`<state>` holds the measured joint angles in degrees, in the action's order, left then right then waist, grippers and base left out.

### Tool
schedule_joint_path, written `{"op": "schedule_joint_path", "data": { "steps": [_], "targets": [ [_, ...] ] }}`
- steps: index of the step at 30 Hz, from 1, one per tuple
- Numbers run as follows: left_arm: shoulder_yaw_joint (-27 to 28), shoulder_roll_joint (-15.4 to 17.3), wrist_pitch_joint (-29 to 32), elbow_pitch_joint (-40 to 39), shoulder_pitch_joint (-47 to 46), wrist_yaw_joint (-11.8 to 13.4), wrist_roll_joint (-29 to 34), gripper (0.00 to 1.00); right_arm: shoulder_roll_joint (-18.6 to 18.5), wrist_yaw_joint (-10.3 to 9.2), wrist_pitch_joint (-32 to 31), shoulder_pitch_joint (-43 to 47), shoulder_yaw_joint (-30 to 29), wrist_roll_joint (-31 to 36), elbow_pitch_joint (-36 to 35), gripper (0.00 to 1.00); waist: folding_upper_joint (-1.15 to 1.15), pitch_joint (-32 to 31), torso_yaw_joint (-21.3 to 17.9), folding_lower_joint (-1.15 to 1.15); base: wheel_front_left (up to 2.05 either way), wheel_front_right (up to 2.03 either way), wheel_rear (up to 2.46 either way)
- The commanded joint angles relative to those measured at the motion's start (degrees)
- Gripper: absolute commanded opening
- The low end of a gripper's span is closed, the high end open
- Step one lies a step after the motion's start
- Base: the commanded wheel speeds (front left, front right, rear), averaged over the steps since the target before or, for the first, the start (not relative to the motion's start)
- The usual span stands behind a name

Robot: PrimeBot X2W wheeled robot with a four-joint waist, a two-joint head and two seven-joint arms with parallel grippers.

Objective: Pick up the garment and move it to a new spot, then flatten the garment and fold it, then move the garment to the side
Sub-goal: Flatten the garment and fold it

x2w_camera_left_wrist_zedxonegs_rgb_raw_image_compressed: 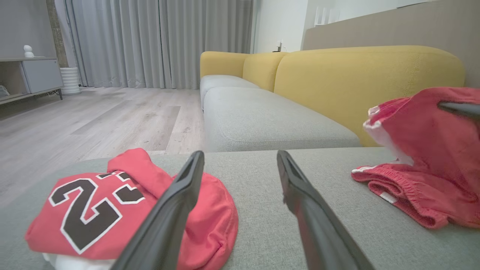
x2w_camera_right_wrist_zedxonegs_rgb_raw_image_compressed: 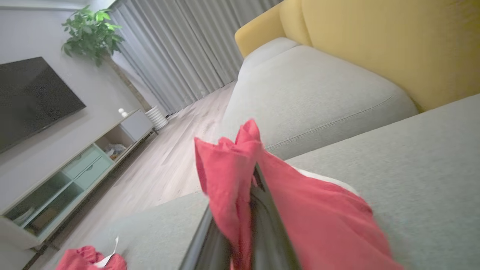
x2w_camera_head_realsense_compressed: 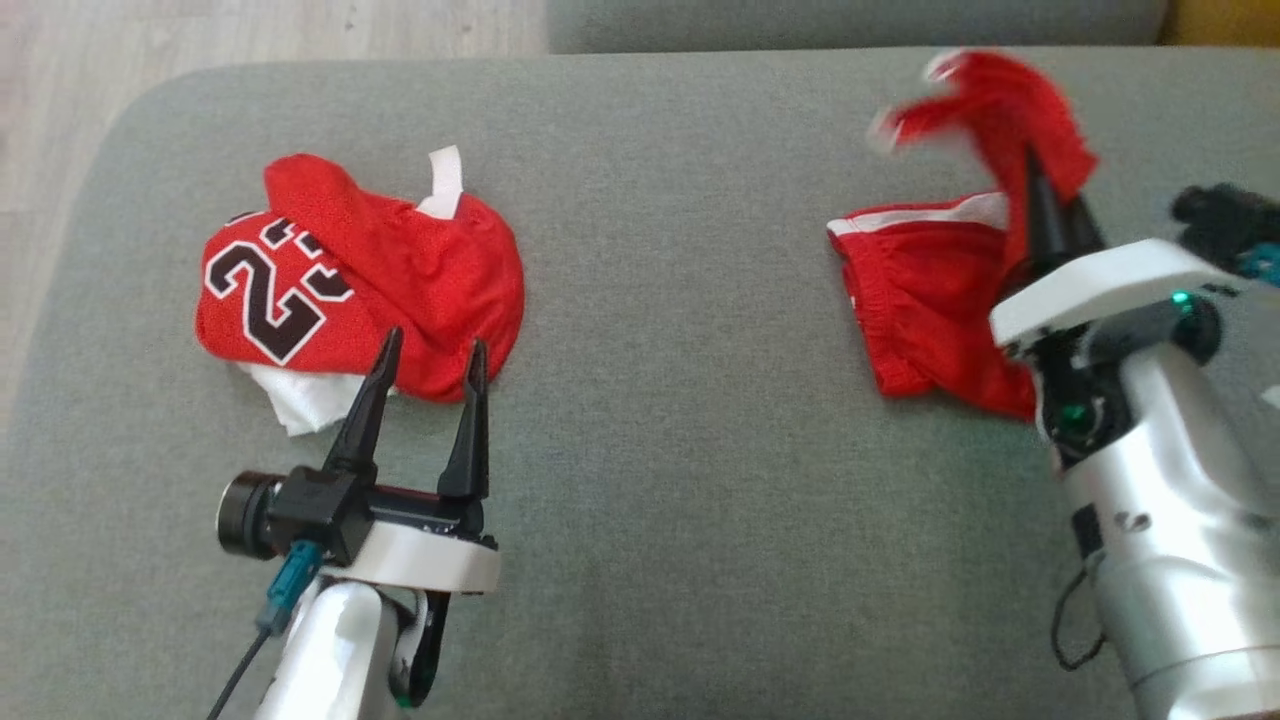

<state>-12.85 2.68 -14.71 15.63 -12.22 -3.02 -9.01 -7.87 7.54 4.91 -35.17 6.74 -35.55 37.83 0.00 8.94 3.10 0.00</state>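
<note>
Garment [x2w_camera_head_realsense_compressed: 920, 300]: red shorts with a white band along one edge, on the right part of a grey seat cushion [x2w_camera_head_realsense_compressed: 660, 420]. The lower portion lies crumpled on the fabric. The upper portion is lifted and blurred, close to the cushion's far edge, with a second grey seat [x2w_camera_head_realsense_compressed: 850, 20] beyond that edge. In the left wrist view the garment [x2w_camera_left_wrist_zedxonegs_rgb_raw_image_compressed: 420, 187] sits in front of a yellow sofa back [x2w_camera_left_wrist_zedxonegs_rgb_raw_image_compressed: 367, 75]. Second item: red jersey [x2w_camera_head_realsense_compressed: 300, 290] with a black-and-white number and some white cloth under it, bunched on the left part of the same cushion, near its rounded left corner; wooden floor [x2w_camera_head_realsense_compressed: 60, 100] lies past that corner. Open room: a broad bare stretch of grey between the two red items, well apart from each other, and a wide bare band along the near side. Right gripper [x2w_camera_head_realsense_compressed: 1045, 195]: closed tight on a fold of the garment, the cloth draped over both dark fingers; in its own wrist view the red fabric [x2w_camera_right_wrist_zedxonegs_rgb_raw_image_compressed: 311, 210] wraps the fingers [x2w_camera_right_wrist_zedxonegs_rgb_raw_image_compressed: 262, 217]. Its pale forearm enters from the lower right and the fingers point away from the robot. Left gripper [x2w_camera_head_realsense_compressed: 435, 342]: jaws spread wide with nothing between them, fingertips at the jersey's near edge; contact cannot be judged. Its arm rises from the lower left, fingers pointing away from the robot.
</note>
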Motion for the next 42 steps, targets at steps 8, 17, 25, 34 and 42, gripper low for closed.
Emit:
{"op": "schedule_joint_path", "data": {
  "steps": [8,17,25,34,42],
  "targets": [
    [2.48,0.21,-0.29,-1.61,0.57,0.23,0.19,1.00,1.16,-0.05,-1.47,3.76,10.27,1.74,0.27,0.00,0.00,-1.76,1.06,0.00,0.00,0.00,0.00],
    [2.74,0.21,-0.29,-1.37,1.03,0.17,0.13,1.00,1.51,-0.05,0.00,5.11,18.58,12.38,8.51,1.00,0.00,-2.45,-0.29,0.00,0.00,0.00,0.00],
    [2.42,0.20,-0.29,-1.45,0.21,-0.09,0.45,1.00,2.95,-0.05,7.87,3.17,15.30,16.89,10.71,1.00,0.00,-3.07,-2.54,0.00,0.00,0.00,0.00],
    [2.06,0.20,-0.29,-2.96,-0.01,0.44,0.32,1.00,4.05,-0.05,10.06,10.17,-2.90,25.15,-4.58,1.00,0.00,-3.33,-6.00,0.00,0.00,0.00,0.00],
    [1.40,0.20,-0.29,-3.40,0.00,0.73,0.03,1.00,4.95,-0.05,10.08,19.24,-7.21,28.48,-16.96,1.00,0.00,-1.53,-7.18,0.00,0.00,0.00,0.00]
  ]
}}
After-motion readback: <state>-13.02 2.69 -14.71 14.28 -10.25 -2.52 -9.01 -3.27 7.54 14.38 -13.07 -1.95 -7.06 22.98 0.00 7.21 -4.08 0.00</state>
